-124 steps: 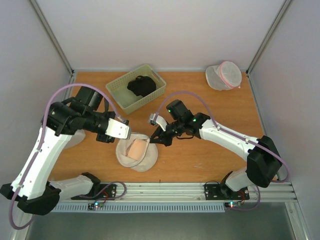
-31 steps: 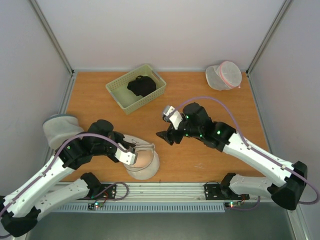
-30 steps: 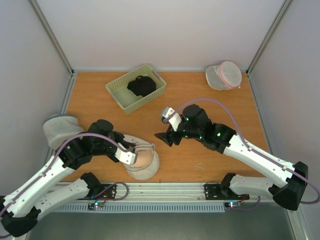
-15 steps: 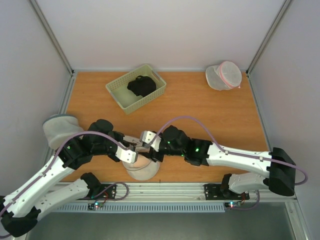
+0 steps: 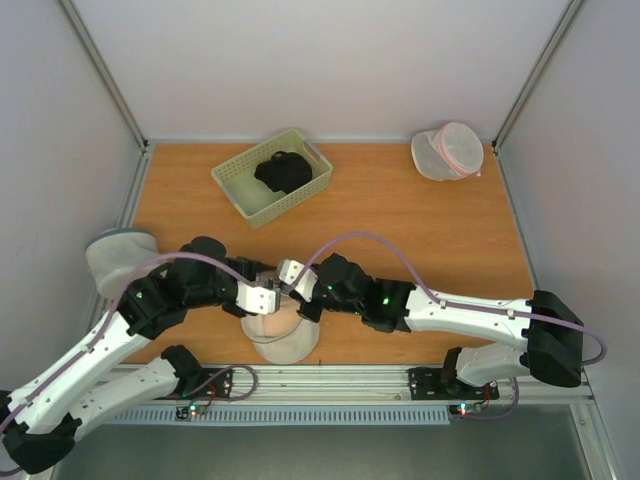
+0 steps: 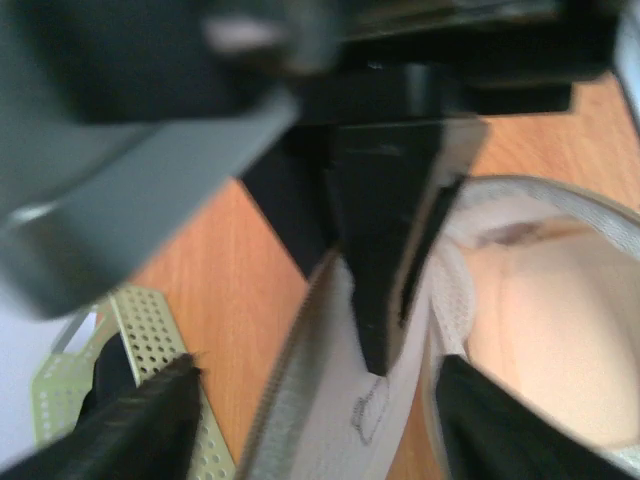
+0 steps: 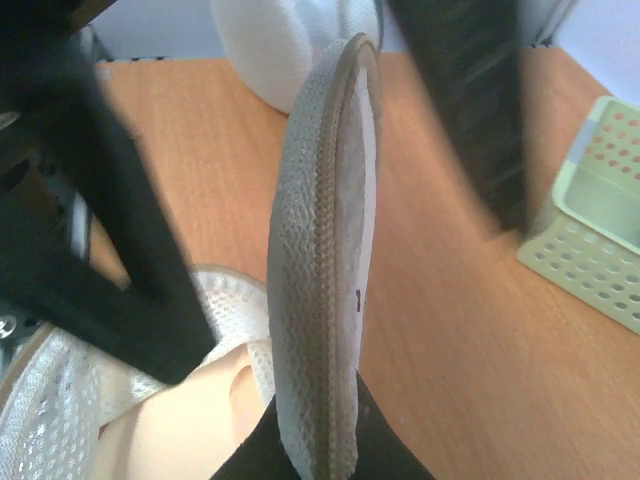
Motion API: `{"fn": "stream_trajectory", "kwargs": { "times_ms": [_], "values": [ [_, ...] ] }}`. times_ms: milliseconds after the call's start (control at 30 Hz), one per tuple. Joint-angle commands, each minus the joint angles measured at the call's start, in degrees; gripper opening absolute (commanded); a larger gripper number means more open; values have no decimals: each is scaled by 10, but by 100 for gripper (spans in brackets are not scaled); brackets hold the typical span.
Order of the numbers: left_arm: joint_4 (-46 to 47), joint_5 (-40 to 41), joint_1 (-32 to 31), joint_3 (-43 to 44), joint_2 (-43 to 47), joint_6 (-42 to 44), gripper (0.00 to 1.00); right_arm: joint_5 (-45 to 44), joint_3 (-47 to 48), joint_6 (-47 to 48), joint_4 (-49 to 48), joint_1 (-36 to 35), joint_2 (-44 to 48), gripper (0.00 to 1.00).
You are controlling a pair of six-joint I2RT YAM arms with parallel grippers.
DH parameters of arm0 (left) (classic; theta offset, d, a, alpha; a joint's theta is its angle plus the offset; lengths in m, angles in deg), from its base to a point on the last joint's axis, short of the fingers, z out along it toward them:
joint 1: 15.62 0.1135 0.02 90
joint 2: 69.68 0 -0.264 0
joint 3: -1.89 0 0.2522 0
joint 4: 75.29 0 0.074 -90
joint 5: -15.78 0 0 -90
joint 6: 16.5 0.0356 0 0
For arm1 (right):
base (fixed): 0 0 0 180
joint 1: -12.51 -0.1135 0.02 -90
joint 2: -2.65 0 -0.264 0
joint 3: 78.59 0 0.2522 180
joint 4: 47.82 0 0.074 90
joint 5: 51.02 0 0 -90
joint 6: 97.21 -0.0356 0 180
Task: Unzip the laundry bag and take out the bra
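The round cream-white laundry bag (image 5: 290,345) lies unzipped near the table's front edge. Its top flap (image 7: 320,250) is lifted on edge, and the peach bra (image 5: 268,325) shows inside. My right gripper (image 5: 297,298) is shut on the flap's zip edge, which it pinches at the bottom of the right wrist view (image 7: 315,450). My left gripper (image 5: 268,297) is open right beside it. In the left wrist view its fingers (image 6: 318,400) stand wide apart on either side of the flap (image 6: 330,420). The bra (image 6: 540,320) lies to the right there. I see no zip pull.
A green basket (image 5: 272,177) holding a dark garment (image 5: 283,170) stands at the back left. A white mesh bag with a pink zip (image 5: 447,150) sits at the back right. A greyish-white mesh bag (image 5: 110,255) lies at the left edge, beside my left arm.
My right arm swung from mid-table to the bag and shut on the raised flap. My left gripper, which was shut on the flap, has opened and let it go.
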Motion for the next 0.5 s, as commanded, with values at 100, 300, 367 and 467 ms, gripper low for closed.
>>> {"fn": "stream_trajectory", "kwargs": {
  "times_ms": [100,300,367,467],
  "values": [
    [153,119,24,9,20,-420,91,-32,-22,-47,-118,27,36,1],
    [133,90,123,26,52,-674,98,2,-45,-76,-170,60,44,1],
    [106,111,158,24,58,-728,97,12,-51,-86,-188,68,43,1],
    [58,79,213,-12,64,-832,90,21,-56,-89,-209,72,41,1]
  ]
}}
